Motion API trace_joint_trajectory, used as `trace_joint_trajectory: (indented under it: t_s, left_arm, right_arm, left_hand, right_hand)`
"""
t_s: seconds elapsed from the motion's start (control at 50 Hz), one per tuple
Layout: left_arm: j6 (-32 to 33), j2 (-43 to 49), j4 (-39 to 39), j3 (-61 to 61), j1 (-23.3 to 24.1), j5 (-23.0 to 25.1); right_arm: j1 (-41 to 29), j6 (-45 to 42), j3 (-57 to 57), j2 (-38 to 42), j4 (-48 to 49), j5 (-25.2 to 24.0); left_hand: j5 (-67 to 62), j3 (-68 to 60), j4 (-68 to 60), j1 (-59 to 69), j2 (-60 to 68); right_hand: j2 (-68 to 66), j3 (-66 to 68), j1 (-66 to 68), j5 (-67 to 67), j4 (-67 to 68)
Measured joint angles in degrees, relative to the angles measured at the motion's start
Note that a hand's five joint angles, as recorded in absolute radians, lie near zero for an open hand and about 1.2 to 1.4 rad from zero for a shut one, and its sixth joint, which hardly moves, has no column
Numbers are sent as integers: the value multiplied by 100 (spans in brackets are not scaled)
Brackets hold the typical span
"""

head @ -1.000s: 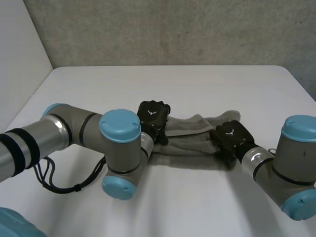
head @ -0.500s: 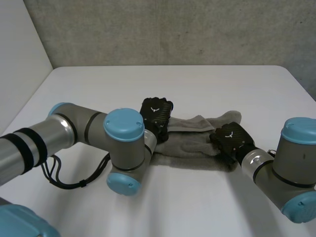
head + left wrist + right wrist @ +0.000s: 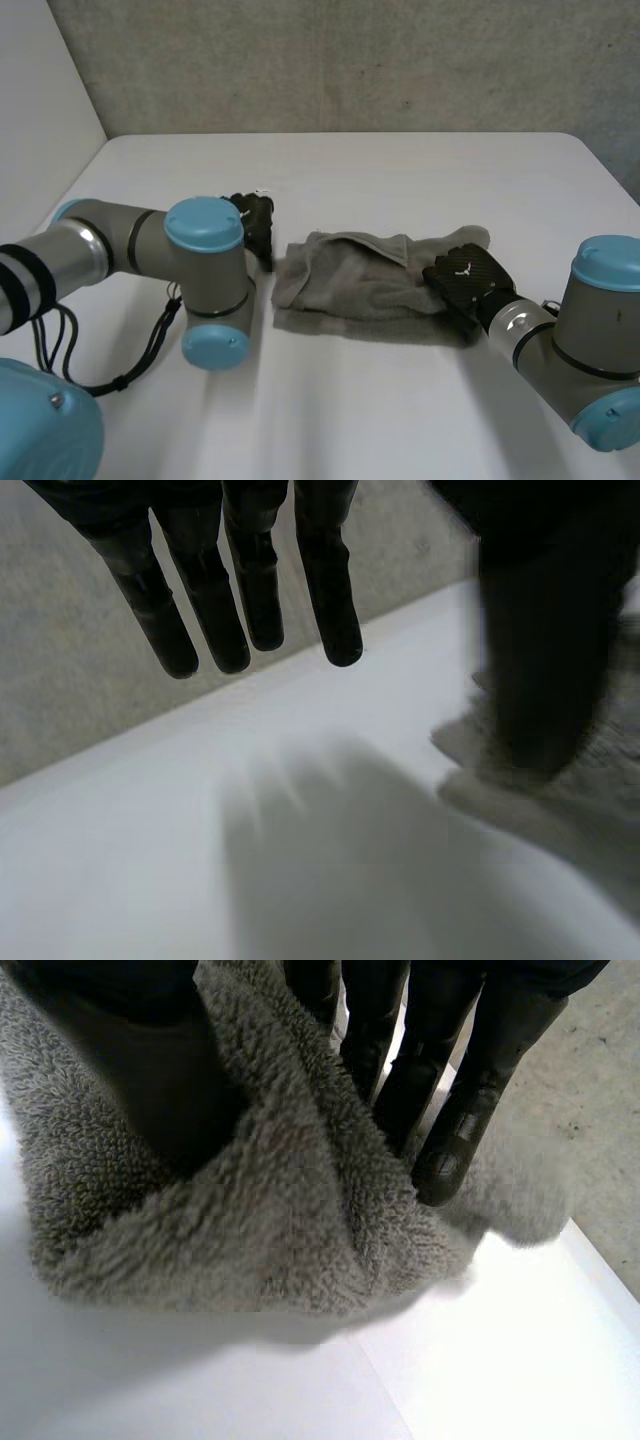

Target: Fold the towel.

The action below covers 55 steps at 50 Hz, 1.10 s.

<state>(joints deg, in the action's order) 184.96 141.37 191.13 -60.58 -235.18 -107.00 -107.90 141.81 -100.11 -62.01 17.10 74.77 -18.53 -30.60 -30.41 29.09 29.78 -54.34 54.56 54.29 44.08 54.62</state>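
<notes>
1. Towel (image 3: 365, 290), grey and rumpled, is seen lying as a long strip on the white surface (image 3: 400, 430), between the two hands.
2. Its right end is held by the right hand (image 3: 462, 278): a ridge of pile is pinched between thumb and fingers (image 3: 445, 1150).
3. Farther back, the left hand (image 3: 255, 222) is held just beside the left end, apart from it. Its fingers (image 3: 330, 600) are straight and spread, and nothing is gripped.
4. The cloth is judged soft, light and limp, with thick pile. It is likely to sag and bunch if lifted by the middle, so a pinch at the end corners is advised.
5. The pinch is read in the right wrist view, where the head view gives the back of that hand. The strip's full length and the gap at its left end are given by the head view.
</notes>
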Motion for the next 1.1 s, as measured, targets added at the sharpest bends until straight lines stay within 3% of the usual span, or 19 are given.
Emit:
trace_joint_trajectory:
  t_s: [0.12, 0.52, 0.68, 0.76, 0.98, 1.1]
  left_arm:
    - [-18, -384, -6, -619, 98, 69]
    - [-17, -1061, 377, -488, 330, 956]
    - [-26, -187, 357, 476, 386, 1807]
    - [-20, 386, 283, 1001, 400, 1997]
    - [14, 1432, 94, 2180, 402, 1973]
    - [24, 1611, 98, 2669, 340, 1546]
  right_arm:
    - [-2, 13, 4, -72, -12, 70]
    - [288, 510, -198, -1439, -215, 57]
    - [395, 1211, -215, -1584, -396, 2]
    - [392, 1303, -234, -1559, -476, -21]
    - [375, 1271, -227, -1396, -520, -59]
    - [374, 1241, -222, -1278, -510, -102]
  left_hand:
    - [22, 0, 0, 0, 0]
    - [-8, 0, 0, 0, 0]
    - [-12, 0, 0, 0, 0]
    - [-12, 0, 0, 0, 0]
    - [-16, 0, 0, 1, 0]
    - [-44, 0, 0, 3, 0]
  right_hand:
    - [3686, -3844, -3754, -4039, -3866]
    - [3968, -4071, -4067, -4092, -4035]
    - [3968, -4071, -4069, -4092, -4035]
    - [3968, -4071, -4069, -4092, -4035]
    - [3968, -4071, -4070, -4092, -4035]
    - [3968, -4071, -4071, -4092, -4035]
